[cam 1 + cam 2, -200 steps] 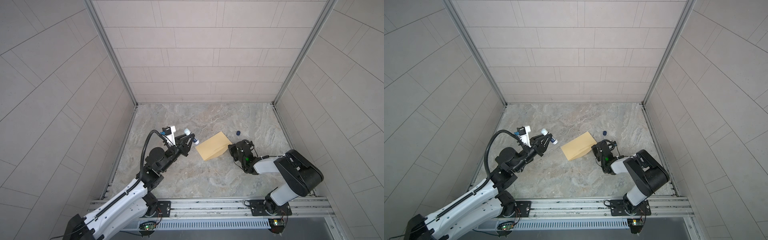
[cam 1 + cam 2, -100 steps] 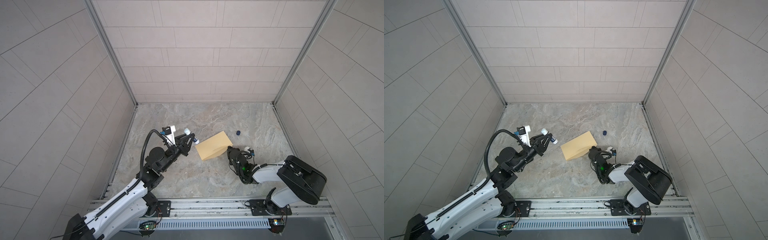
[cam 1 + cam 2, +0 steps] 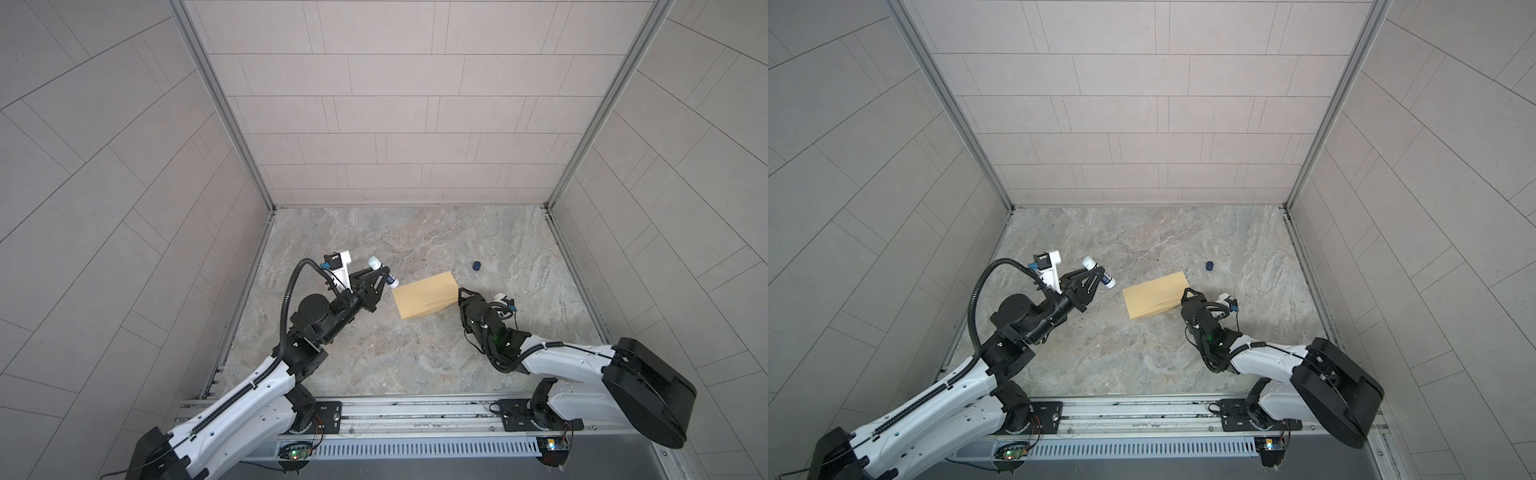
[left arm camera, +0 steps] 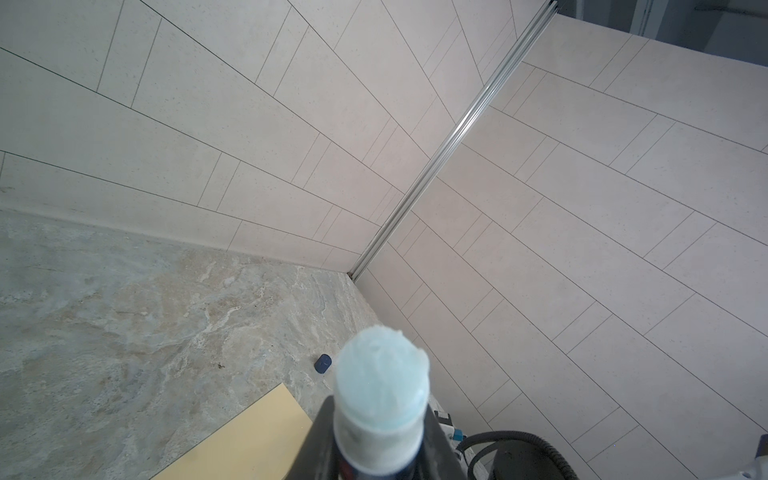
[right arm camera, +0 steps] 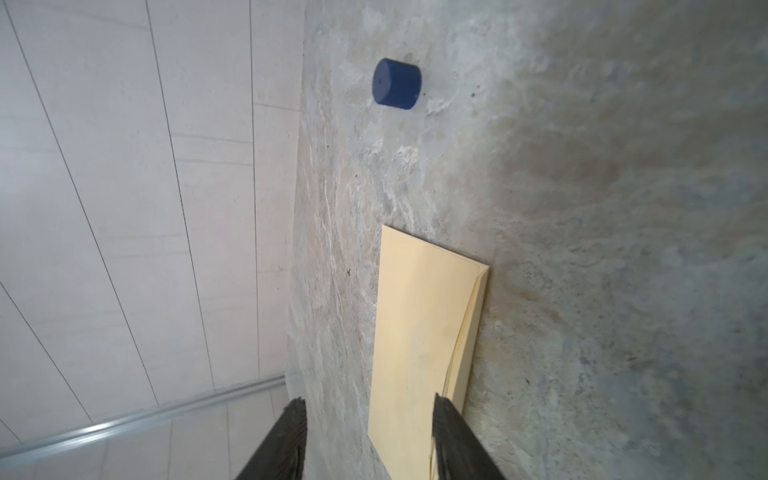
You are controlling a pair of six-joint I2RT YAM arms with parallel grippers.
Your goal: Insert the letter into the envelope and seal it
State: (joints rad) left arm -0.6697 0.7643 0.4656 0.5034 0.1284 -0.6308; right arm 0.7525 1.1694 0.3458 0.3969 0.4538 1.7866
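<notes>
Newly opened right tool [image 5: 370, 403] over envelope [image 3: 424, 293] right end.

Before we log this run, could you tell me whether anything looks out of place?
A blue cap sits loose on the table beyond the envelope, apart from the uncapped glue stick in the left tool.

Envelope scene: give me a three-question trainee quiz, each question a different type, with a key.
1. True or false: the left claw holds a glue stick with its cap off.
2. Where is the blue cap? A: on the table, apart from the envelope. B: on top of the envelope. C: on the glue stick.
3. Fill in: the right claw stands ____ at the envelope's end.
Key: 1 true; 2 A; 3 open.
</notes>
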